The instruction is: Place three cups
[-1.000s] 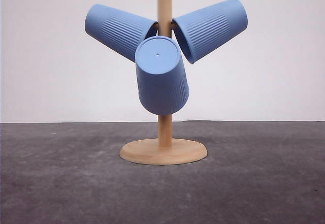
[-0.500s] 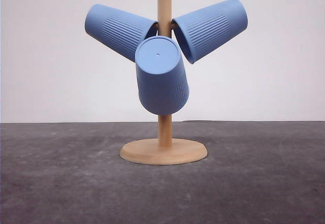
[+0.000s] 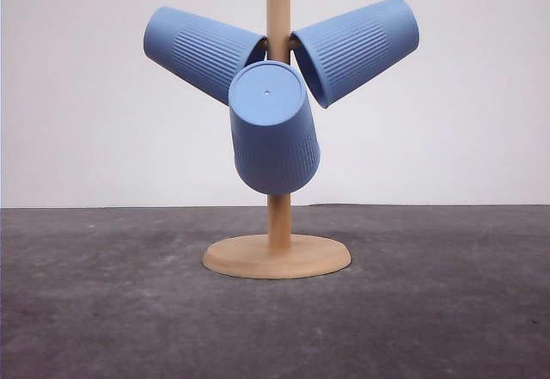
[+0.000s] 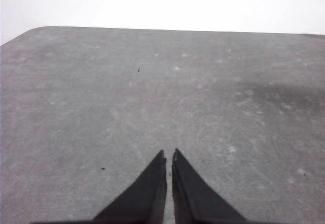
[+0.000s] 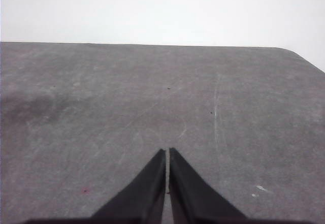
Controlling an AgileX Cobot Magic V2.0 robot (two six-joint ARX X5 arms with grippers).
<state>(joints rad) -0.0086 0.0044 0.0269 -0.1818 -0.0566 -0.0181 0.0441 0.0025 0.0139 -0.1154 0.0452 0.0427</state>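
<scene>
Three light-blue ribbed cups hang upside down on a wooden peg stand in the front view. One cup (image 3: 199,50) slants up to the left. Another cup (image 3: 359,47) slants up to the right. The third cup (image 3: 272,130) points toward the camera, its flat base facing me. My left gripper (image 4: 168,155) is shut over bare grey table, holding nothing. My right gripper (image 5: 167,153) is likewise shut over bare table with nothing between its fingers.
The wooden peg stand (image 3: 277,255) has a round base on the dark grey table (image 3: 103,310) and a post rising out of frame. A white wall stands behind. The table's far rounded corners show in both wrist views.
</scene>
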